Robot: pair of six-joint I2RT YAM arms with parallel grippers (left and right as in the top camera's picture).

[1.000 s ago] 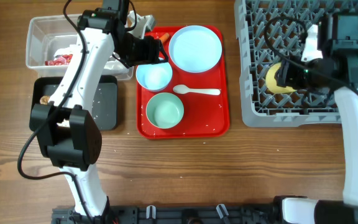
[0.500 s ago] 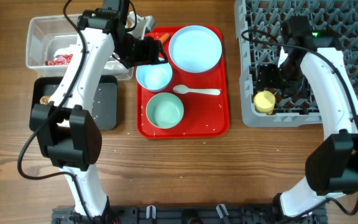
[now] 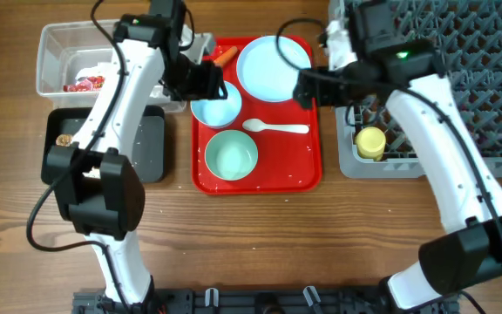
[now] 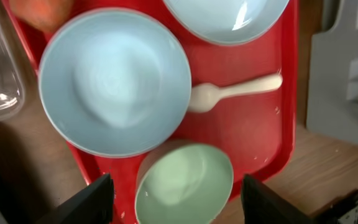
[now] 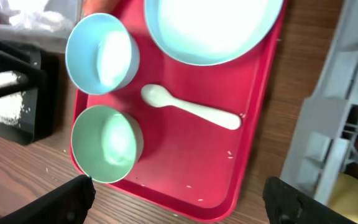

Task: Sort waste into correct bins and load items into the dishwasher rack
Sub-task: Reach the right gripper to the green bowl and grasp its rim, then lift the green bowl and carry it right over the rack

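wooden table point(image 3: 234, 244) bears the red tray point(image 3: 308, 170): left gripper point(image 3: 209, 81), jaws spread and empty, hangs over the light blue bowl point(image 3: 218, 109) in the tray's upper left; right gripper point(image 3: 306, 87), jaws spread and empty, hangs over the tray's upper right edge; yellow cup point(image 3: 370, 142) sits in the grey rack point(image 3: 460, 52) right of the tray.

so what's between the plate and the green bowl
The white spoon, lying on the red tray, its round end near the blue bowl; the overhead view shows this best.
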